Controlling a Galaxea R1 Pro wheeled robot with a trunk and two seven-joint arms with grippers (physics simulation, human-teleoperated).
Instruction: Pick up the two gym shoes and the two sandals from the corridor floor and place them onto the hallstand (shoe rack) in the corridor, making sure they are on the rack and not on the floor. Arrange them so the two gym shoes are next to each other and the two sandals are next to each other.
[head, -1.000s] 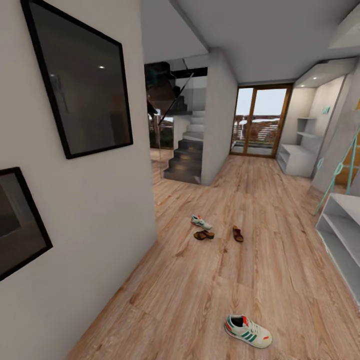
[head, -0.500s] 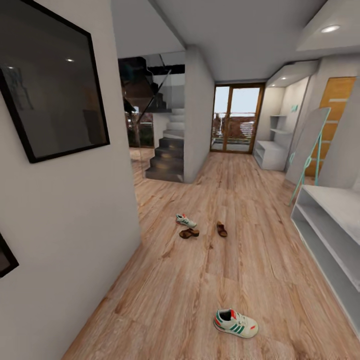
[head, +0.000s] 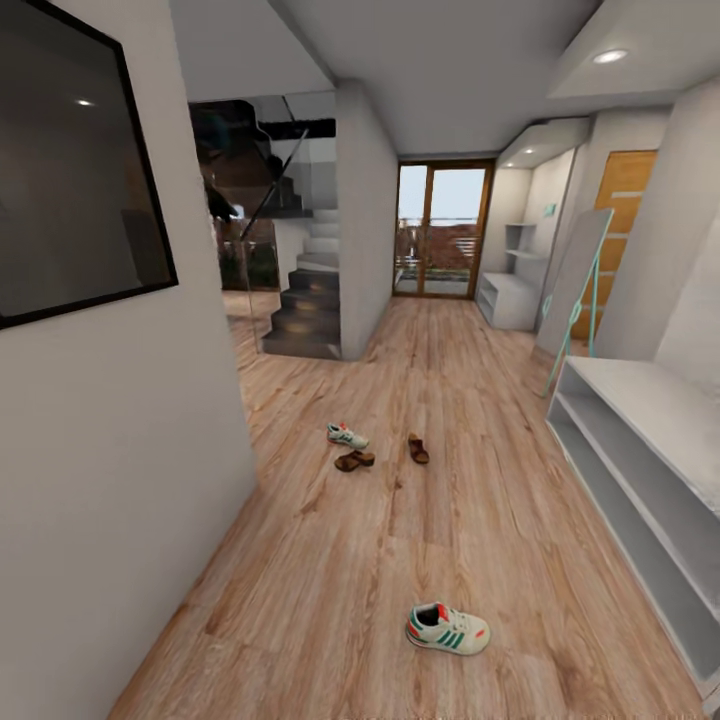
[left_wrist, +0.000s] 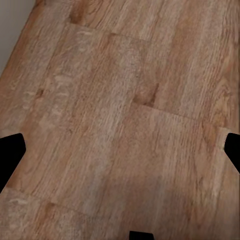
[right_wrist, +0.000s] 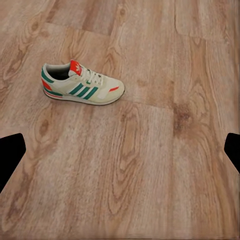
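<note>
At the bottom of the head view, one gym shoe (head: 447, 629) lies flat on the wood floor (head: 330, 580). It is cream-white with green stripes on its side and a red-orange bit at the heel. The floor is brown planks with wavy grain lines.

The right wrist view shows this shoe (right_wrist: 81, 83) much better: white laces, three green stripes and a red tongue label. It sits in the upper left of that picture, well away from the black tips of the right gripper (right_wrist: 120, 150) at the two side edges. The tips stand far apart, so the pincer is wide.

The left wrist view shows bare planks (left_wrist: 120, 110) with the dark tips of the left gripper (left_wrist: 120, 152) at the side edges, also wide apart.

Along the right edge of the head view stands the hallstand (head: 640, 440), pale grey, long and low, with a flat top and open shelves.

Farther off, near the middle, lie the other gym shoe (head: 347, 436) and two brown sandals (head: 354, 460) (head: 418, 449), close together.

At the far end are dark stairs (head: 305, 315) and a glass door (head: 443, 231).
</note>
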